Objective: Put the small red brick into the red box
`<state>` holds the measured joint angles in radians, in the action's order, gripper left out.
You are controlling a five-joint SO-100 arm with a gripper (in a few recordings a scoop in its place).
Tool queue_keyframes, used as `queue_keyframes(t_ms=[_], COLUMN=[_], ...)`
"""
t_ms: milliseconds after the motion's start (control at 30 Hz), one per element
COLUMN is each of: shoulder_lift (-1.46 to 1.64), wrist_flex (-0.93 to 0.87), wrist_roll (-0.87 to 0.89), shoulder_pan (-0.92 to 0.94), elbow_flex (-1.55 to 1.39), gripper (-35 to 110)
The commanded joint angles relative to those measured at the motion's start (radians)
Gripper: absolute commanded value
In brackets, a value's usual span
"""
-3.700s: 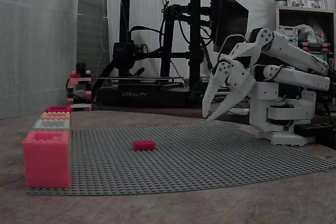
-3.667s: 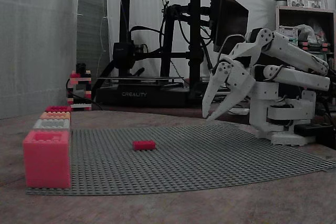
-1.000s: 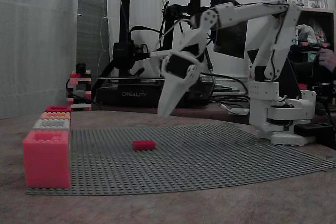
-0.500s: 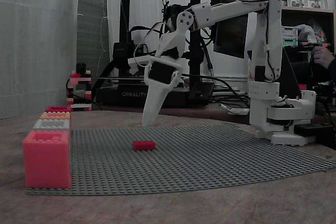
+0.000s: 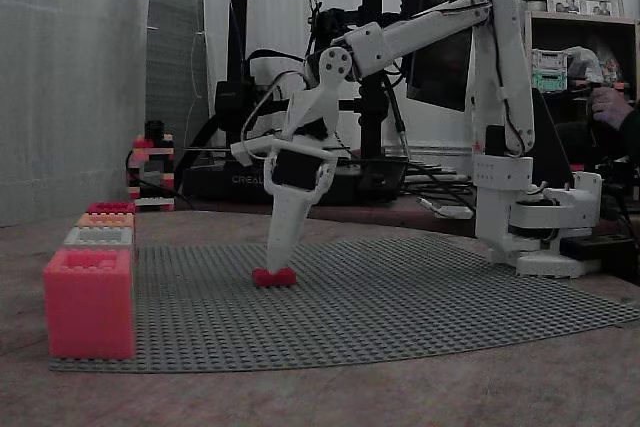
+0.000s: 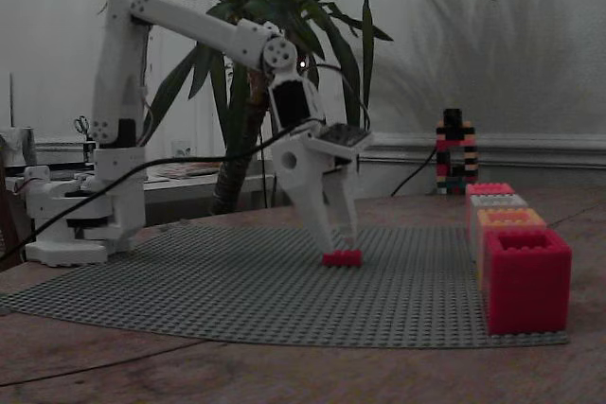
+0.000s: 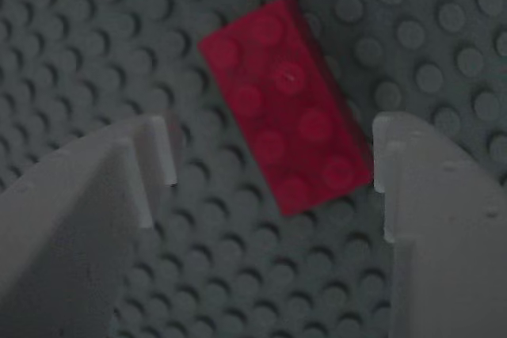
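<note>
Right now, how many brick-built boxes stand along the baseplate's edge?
4, in one row: pink-salmon box nearest that camera, then grey box, orange box, red box farthest.

the tool (image 5: 276, 265) stands low over the small red brick (image 5: 274, 276), fingers spread to either side of it. bare studded baseplate (image 5: 400, 297) lies between it and the row of boxes (image 5: 95, 247), with the red box (image 5: 110, 208) at the far end.

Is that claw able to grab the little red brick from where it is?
Probably yes. The gripper is open right over the brick, a finger on either side, nothing between. The brick lies askew to the fingers, so it may twist as they close.
</note>
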<state>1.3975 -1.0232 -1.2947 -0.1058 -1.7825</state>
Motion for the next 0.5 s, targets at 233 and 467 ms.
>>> queue_keyframes(t_ms=[233,467], shoulder_lift=[-0.037,-0.064], wrist_flex=[0.018,0.025], wrist_roll=[-0.005,0.006], shoulder_pan=[-0.029,-0.04], elbow_flex=[0.114,0.117], gripper=[22,19])
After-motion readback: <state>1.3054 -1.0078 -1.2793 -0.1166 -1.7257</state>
